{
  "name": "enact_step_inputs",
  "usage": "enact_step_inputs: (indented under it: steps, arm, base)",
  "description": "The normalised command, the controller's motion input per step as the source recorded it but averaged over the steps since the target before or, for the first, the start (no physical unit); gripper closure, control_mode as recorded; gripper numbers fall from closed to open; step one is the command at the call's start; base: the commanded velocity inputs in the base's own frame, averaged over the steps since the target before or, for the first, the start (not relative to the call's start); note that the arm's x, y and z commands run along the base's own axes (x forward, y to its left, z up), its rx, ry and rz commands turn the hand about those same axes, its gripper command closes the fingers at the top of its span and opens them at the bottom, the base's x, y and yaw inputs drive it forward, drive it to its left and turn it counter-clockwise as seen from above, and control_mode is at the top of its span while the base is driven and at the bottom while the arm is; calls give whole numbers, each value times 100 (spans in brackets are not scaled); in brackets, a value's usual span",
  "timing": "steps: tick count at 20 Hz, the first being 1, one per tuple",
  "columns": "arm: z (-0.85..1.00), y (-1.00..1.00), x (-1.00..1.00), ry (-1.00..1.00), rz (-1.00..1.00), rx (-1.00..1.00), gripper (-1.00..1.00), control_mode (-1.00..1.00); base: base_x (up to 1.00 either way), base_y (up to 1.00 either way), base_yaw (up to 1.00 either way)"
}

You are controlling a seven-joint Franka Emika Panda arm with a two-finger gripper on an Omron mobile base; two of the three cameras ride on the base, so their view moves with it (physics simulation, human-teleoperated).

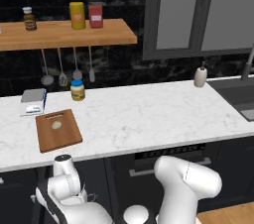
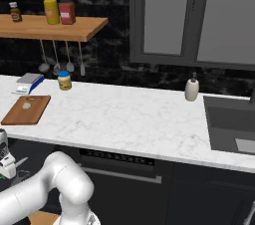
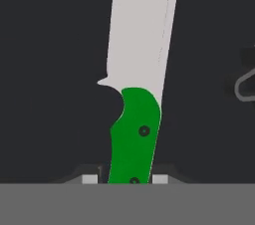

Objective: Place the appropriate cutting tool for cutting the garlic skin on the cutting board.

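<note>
Closest to you, in the hand view, the gripper (image 3: 124, 179) is open around the green handle of the knife (image 3: 135, 94), one fingertip (image 3: 90, 179) on each side, and the pale blade points away from the camera against a dark background. In the left base view the hand is low, in front of the counter and below its edge. You do not have the tool yet, so I judge that the grasping step is now in hand. Going to the right, the cutting board (image 1: 58, 131) lies on the marble counter (image 1: 149, 114) with the garlic (image 1: 56, 125) on it. Next, you should close the gripper on the handle, lift the knife above the counter edge and lay it on the board beside the garlic.
</note>
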Motion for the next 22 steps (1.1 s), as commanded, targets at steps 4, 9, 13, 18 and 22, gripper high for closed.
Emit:
enact_step_inputs:
  steps: [4,9,13,18,22]
  arm:
    - [7,1,-11,-8,-13,0,100,-100]
    - [85,-5,-42,-16,-15,0,100,-100]
    - [100,0,-87,-13,-17,0,100,-100]
    - [100,0,-95,-11,-16,-1,100,-100]
    - [100,0,-59,-16,-15,-8,100,-100]
  base:
    - [0,0,0]
    - [0,0,0]
    - [0,0,0]
    - [0,0,0]
    - [0,0,0]
